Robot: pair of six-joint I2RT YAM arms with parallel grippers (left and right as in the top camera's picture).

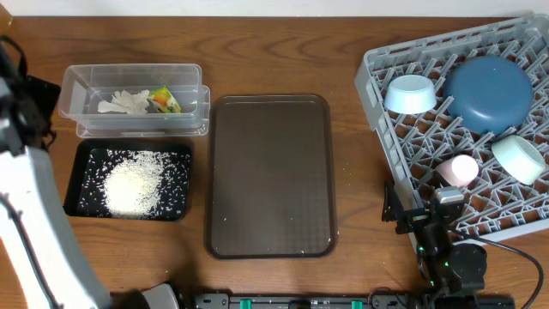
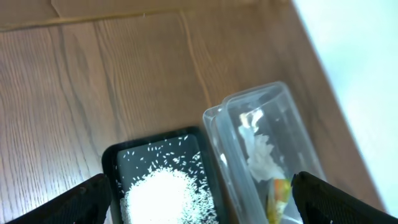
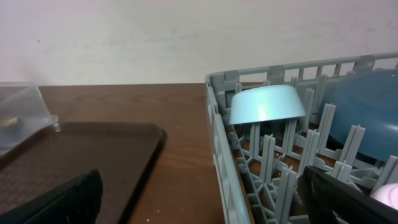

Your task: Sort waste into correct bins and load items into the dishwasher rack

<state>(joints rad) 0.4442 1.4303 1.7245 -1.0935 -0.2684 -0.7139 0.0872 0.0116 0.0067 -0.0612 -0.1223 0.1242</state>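
Note:
The clear tub holds the crumpled tissue and the yellow-green wrapper. The black tray in front of it holds the rice grains. The grey rack holds the dark-blue plate, light-blue dish, mint-white bowl and pink cup. My left gripper is open and empty, high above the rice and the tub. My right gripper is open and empty, straddling the rack's left wall at its front corner.
A large brown serving tray lies empty between the bins and the rack; it also shows in the right wrist view. The left arm runs along the table's left edge. A wall stands behind the table.

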